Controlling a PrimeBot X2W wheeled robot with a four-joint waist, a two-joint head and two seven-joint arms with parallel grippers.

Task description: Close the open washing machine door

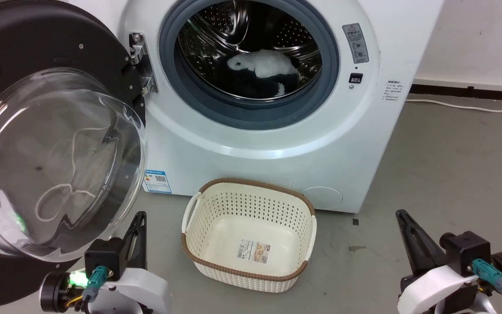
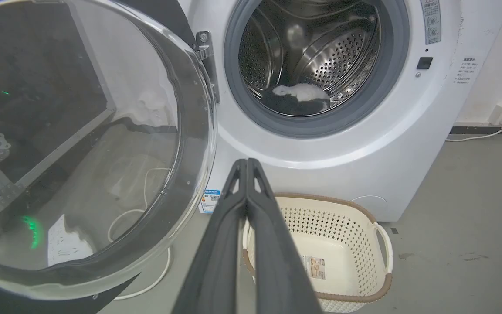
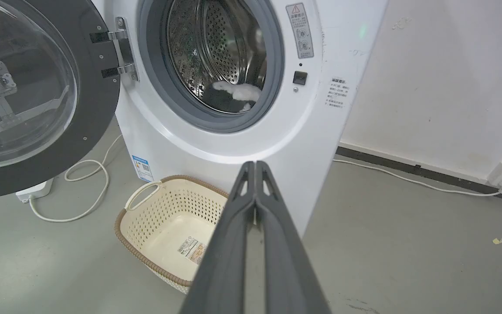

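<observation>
Washer door hangs wide open, hinged at the washer's left, glass bulge facing the robot, just above & left of the left gripper, whose fingers are pressed together. That gripper is much nearer; push must go rightward twd the drum. Right gripper, also pinched together, well apart. Basket sits low below the opening, prob. under the swing
</observation>
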